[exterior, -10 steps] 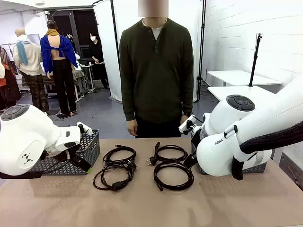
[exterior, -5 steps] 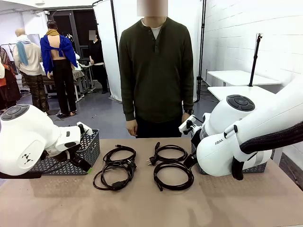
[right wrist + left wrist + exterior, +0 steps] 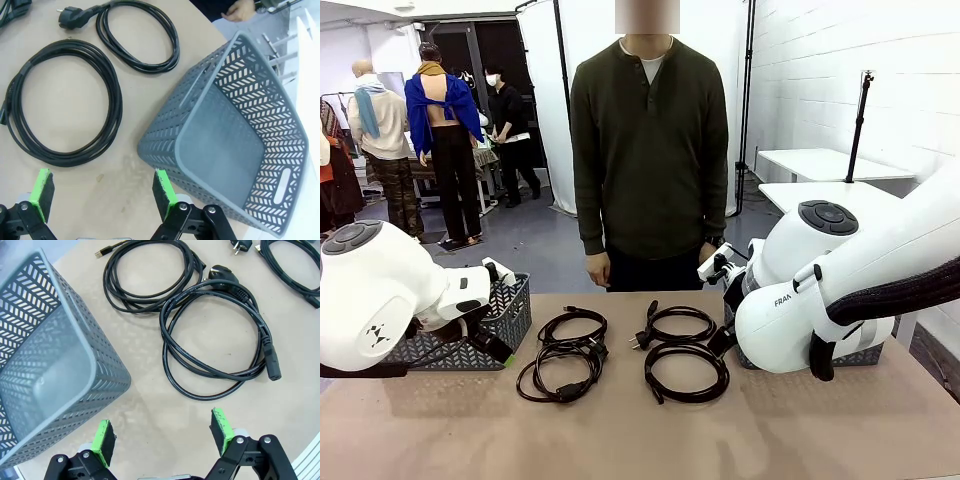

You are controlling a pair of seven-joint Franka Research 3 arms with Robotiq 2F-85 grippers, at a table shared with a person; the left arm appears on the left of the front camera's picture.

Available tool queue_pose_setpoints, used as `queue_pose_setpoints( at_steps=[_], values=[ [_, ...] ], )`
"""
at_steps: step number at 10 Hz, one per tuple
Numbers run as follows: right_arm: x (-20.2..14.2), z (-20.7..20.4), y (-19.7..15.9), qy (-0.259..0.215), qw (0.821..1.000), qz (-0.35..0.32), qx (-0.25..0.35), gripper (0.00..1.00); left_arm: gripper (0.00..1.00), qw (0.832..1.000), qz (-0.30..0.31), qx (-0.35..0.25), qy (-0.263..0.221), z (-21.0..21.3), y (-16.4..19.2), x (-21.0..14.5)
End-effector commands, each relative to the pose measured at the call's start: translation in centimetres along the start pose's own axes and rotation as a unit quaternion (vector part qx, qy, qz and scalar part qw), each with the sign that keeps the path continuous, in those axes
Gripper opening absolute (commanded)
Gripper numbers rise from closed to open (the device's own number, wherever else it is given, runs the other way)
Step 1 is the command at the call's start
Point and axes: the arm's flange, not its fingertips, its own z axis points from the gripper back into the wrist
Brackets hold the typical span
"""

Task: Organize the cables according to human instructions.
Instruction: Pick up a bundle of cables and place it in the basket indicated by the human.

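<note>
In the front view, nothing on the bench (image 3: pixel 620 440) had moved since a second before: the four cables lay in the same two-by-two block at the middle of the frame, the far-left cable (image 3: pixel 572 326) and near-left cable (image 3: pixel 560 372) touching, the far-right cable (image 3: pixel 675 325) and near-right cable (image 3: pixel 687 374) just beside them. Both white arms held the same pose. The person (image 3: pixel 650 150) stood as before at the far edge, arms down. Only a masked figure (image 3: pixel 505 125) in the upper left had walked nearer. The bench top was plain tan, with a left basket (image 3: pixel 512 310) and a right basket (image 3: pixel 868 356) at its sides. A white brick wall and white screens stood behind.

In the left wrist view, the left gripper (image 3: pixel 161 432) stood wide open and empty over bare bench. The near-left cable lay just above it at centre, the far-left cable at the top, and the left basket filled the left side.

In the right wrist view, the right gripper (image 3: pixel 102 192) was likewise spread wide and empty. The near-right cable lay at centre left, the far-right cable at the top, and the right basket at the right.
</note>
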Motion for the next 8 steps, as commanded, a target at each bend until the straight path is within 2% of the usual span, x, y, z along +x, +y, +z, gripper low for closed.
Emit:
queue_pose_setpoints(
  at_steps=[1,5,8],
  values=[
    [0.0,0.0,0.0,0.000,1.000,0.000,0.000,1.00,1.00,1.000,0.001,0.000,0.001,0.3,0.1,-0.1],
    [1.2,2.6,-1.2,-0.006,1.000,0.007,0.025,1.00,1.00,1.000,0.005,0.001,-0.001,2.3,0.8,1.0],
    [1.0,5.5,-2.8,-0.018,0.998,0.023,0.058,1.00,1.00,0.999,-0.032,-0.018,-0.002,5.6,2.0,1.4]
  ],
)
